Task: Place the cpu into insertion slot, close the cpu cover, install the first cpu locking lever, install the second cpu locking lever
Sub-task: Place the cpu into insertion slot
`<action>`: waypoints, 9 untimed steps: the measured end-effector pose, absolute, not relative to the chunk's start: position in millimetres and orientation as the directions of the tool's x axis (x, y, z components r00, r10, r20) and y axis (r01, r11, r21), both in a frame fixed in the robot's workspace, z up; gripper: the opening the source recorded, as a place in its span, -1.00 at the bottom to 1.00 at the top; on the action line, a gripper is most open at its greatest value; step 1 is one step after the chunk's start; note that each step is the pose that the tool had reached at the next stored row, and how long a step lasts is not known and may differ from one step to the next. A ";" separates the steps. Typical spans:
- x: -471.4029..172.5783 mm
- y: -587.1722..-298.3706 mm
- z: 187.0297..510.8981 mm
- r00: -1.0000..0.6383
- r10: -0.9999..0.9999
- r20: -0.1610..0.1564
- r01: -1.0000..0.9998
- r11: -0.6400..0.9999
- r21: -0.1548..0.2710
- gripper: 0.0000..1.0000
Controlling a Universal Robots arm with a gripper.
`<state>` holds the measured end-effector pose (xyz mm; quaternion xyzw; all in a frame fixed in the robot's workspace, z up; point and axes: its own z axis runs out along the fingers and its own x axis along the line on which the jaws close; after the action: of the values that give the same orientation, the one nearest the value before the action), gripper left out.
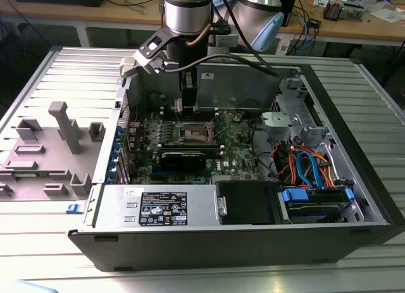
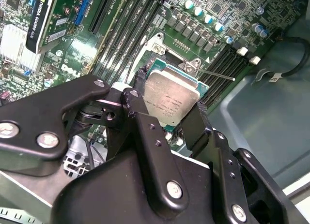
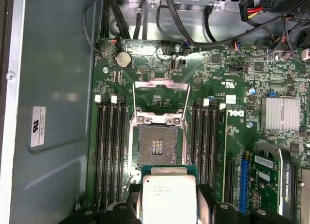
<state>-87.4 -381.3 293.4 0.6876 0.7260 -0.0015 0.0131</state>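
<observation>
My gripper point(image 2: 169, 102) is shut on the cpu point(image 2: 172, 96), its black fingers point(image 2: 145, 122) pressing two opposite edges, silvery top facing the camera. In the first wrist view the cpu point(image 3: 169, 195) hangs in the gripper point(image 3: 169, 204) just short of the insertion slot point(image 3: 158, 144), a dark open square socket on the green board. The cpu cover point(image 3: 161, 83) stands raised at the socket's far side. A thin lever wire point(image 2: 218, 75) sticks out beside the socket rim point(image 2: 162, 42). In the exterior view the gripper point(image 1: 187, 106) hovers over the insertion slot point(image 1: 194, 133).
Memory slots point(image 3: 109, 151) flank the socket on both sides. A black graphics card point(image 3: 278, 178) and a finned heat sink point(image 3: 280, 112) lie beside them. Cable bundles point(image 1: 310, 166), a power supply point(image 1: 158, 207) and the case walls point(image 1: 247, 84) ring the board. A grey fixture point(image 1: 60, 125) stands outside the case.
</observation>
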 end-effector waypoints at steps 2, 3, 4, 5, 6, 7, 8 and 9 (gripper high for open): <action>-87.4 -381.3 292.7 -0.056 0.998 -0.021 0.998 0.056 0.016 0.09; -87.4 -381.4 292.4 -0.056 0.998 -0.021 0.998 0.057 0.016 0.09; -87.4 -381.3 291.9 -0.057 0.998 -0.021 0.998 0.058 0.016 0.09; -87.4 -381.3 291.5 -0.058 0.998 -0.021 0.998 0.059 0.016 0.09; -87.3 -381.3 291.2 -0.059 0.998 -0.021 0.998 0.059 0.016 0.09; -87.3 -381.3 290.8 -0.060 0.998 -0.021 0.998 0.060 0.016 0.09; -87.3 -381.3 290.5 -0.061 0.998 -0.021 0.998 0.061 0.016 0.09; -87.3 -381.4 290.2 -0.061 0.998 -0.021 0.998 0.062 0.016 0.09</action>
<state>-87.3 -381.4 290.2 0.6849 0.7285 -0.0015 0.0132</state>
